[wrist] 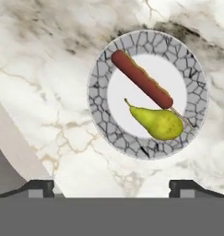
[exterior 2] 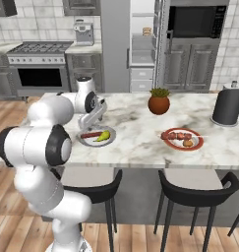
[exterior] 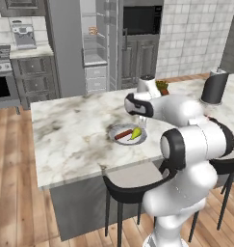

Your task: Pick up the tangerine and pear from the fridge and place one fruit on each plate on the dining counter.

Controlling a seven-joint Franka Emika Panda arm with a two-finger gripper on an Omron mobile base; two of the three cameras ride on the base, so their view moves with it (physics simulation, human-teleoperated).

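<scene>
The yellow-green pear (wrist: 159, 122) lies on the pale grey plate (wrist: 97, 92) beside a red sausage-like stick (wrist: 141, 78). My gripper (wrist: 112, 186) hangs open just above the plate, with nothing between its fingers. From the base I see the gripper (exterior: 142, 121) (exterior 2: 86, 126) over the pear (exterior: 136, 133) (exterior 2: 103, 136) on the dining counter (exterior: 70, 130). A red-rimmed plate (exterior 2: 198, 143) to the right holds dark red pieces and a small round orange thing (exterior 2: 188, 143), apparently the tangerine. The fridge (exterior 2: 140, 44) stands open behind.
An orange-brown pot with green leaves (exterior 2: 159, 102) stands mid-counter. At the counter's right end is a dark cylinder (exterior 2: 227, 106). Black stools (exterior 2: 194, 194) line the near side. A stove (exterior 2: 40, 69) and a built-in oven (exterior 2: 192, 22) flank the fridge.
</scene>
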